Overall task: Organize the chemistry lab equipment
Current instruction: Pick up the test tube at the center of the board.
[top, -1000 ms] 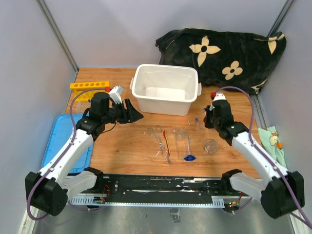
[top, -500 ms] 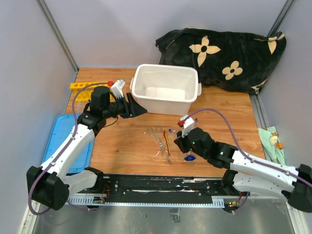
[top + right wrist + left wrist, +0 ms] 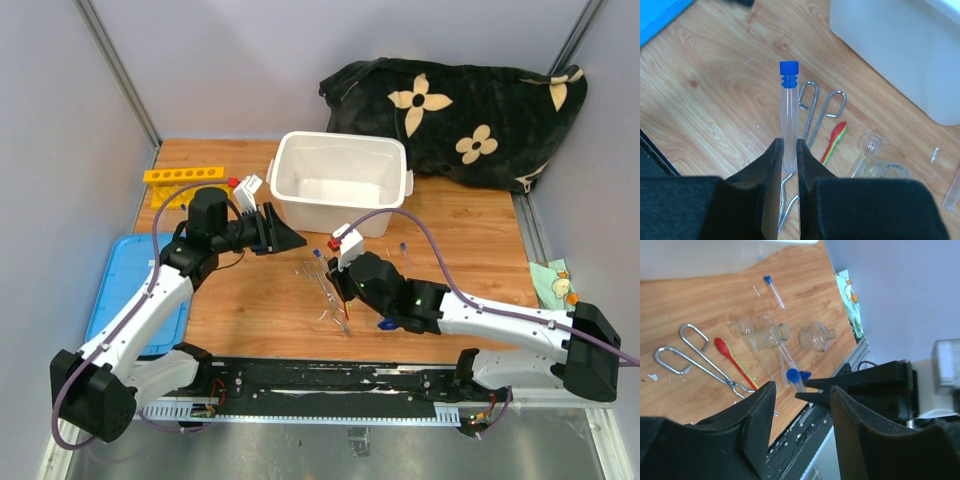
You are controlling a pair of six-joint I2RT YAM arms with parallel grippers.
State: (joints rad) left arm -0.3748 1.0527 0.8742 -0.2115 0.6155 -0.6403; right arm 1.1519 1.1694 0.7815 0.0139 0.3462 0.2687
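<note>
The right arm [image 3: 500, 315] stretched low from the lower right toward the centre of the top view. The right gripper [image 3: 788, 150] was pinched narrowly on a blue-capped tube [image 3: 789, 112] above the metal tweezers [image 3: 731, 383]. The tube's long axis ran straight out along the fingers, cap leading toward the upper frame of the wrist view. The left gripper [image 3: 283, 236] hovered half-spread and empty beside the white bin [image 3: 320, 215].

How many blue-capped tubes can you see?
2. The first tube is gripped by the right gripper; the second tube lies on the table by the white bin. The right arm may hide more.
</note>
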